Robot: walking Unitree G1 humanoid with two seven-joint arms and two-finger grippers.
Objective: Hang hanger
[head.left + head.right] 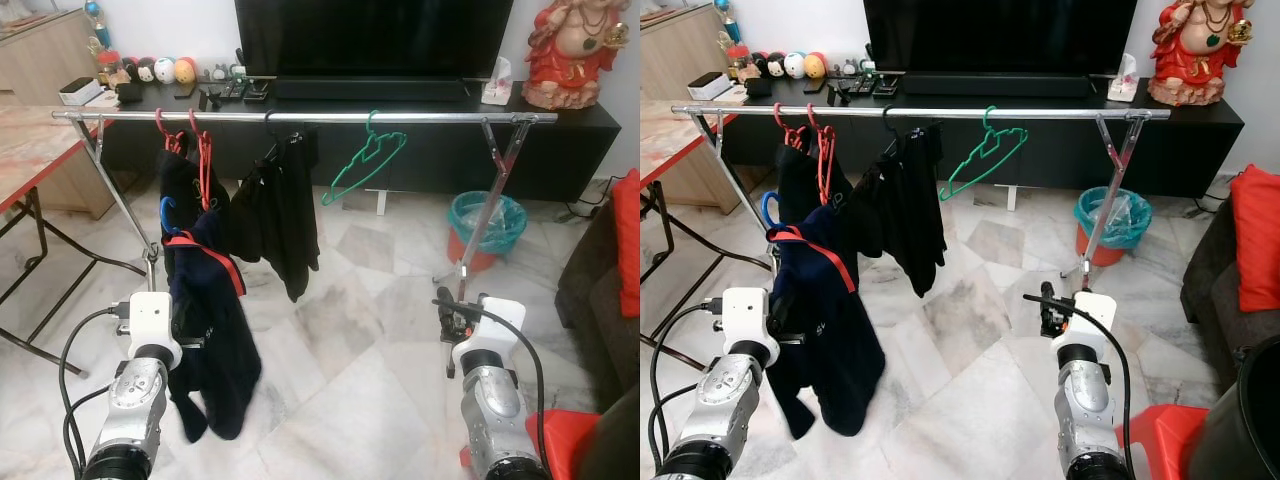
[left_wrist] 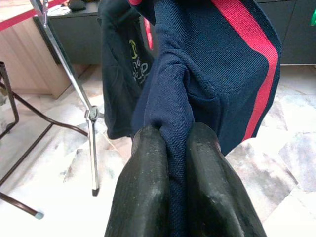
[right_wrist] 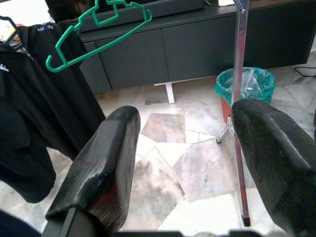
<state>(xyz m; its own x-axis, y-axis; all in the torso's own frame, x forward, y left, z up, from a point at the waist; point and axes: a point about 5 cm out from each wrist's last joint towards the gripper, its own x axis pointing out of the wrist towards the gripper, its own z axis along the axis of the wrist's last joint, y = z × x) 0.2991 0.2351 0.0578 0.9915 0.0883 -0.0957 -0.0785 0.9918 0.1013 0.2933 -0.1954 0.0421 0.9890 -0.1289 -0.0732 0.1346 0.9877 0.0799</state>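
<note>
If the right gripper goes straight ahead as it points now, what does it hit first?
Probably nothing soon: the open right gripper looks over bare floor, the rack leg just beside its line. Depth is unclear.

Red statue [image 1: 574,50] on black TV cabinet [image 1: 560,135]; teal-lined bin [image 1: 487,222] on marble floor [image 1: 350,350]; wooden table [image 1: 30,150] left.

A pale marble floor [image 1: 350,350] spreads below. At twelve o'clock a black TV [image 1: 372,38] stands on a long dark cabinet [image 1: 400,150] against a white wall. A wooden table [image 1: 30,150] sits at nine o'clock, a dark sofa [image 1: 595,290] at three.
</note>
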